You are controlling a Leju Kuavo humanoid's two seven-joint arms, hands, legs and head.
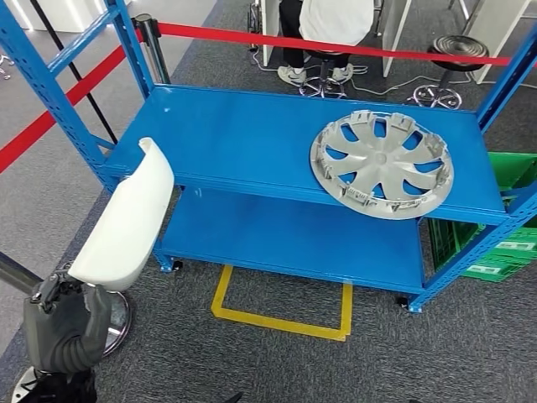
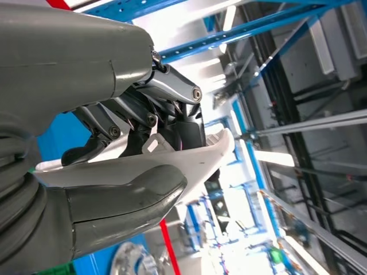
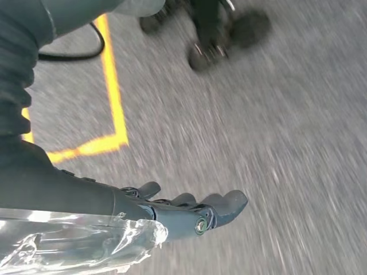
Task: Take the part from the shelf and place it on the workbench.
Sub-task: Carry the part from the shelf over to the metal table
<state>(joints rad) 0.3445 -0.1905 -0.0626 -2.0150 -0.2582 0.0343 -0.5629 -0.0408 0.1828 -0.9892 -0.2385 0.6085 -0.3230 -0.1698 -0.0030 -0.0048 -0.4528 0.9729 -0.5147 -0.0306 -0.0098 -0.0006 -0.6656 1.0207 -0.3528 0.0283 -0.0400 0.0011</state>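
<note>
No brand, label or legible writing can be made out on any object; the pale patches on the green plastic crates (image 1: 507,243) at the right of the rack are too small to read.

The left hand (image 1: 63,323), grey with a ribbed wrist cover, grips the lower end of a white curved plastic shell part (image 1: 127,222). In the left wrist view the thick grey thumb (image 2: 129,197) lies along one face of the white part (image 2: 203,157) and the darker fingers (image 2: 143,117) press on the opposite face, so the hand is clamped on it. The part is held up off the rack, its upper end overlapping the left front corner of the upper shelf in the head view.

The right hand (image 3: 190,212) hangs over grey carpet, fingers nearly straight and side by side, gripping nothing; a crumpled clear plastic wrap (image 3: 78,243) sits at its wrist.

The blue metal two-tier shelf rack (image 1: 253,134) stands before the robot. A silver multi-spoke wheel cover (image 1: 381,162) lies flat on the right of its upper shelf, its rim just overhanging the front edge. A yellow taped floor outline (image 1: 282,323) lies in front of the rack. Behind it run red barrier tape (image 1: 329,44) on a post, and a seated person (image 1: 329,25) on a stool.
</note>
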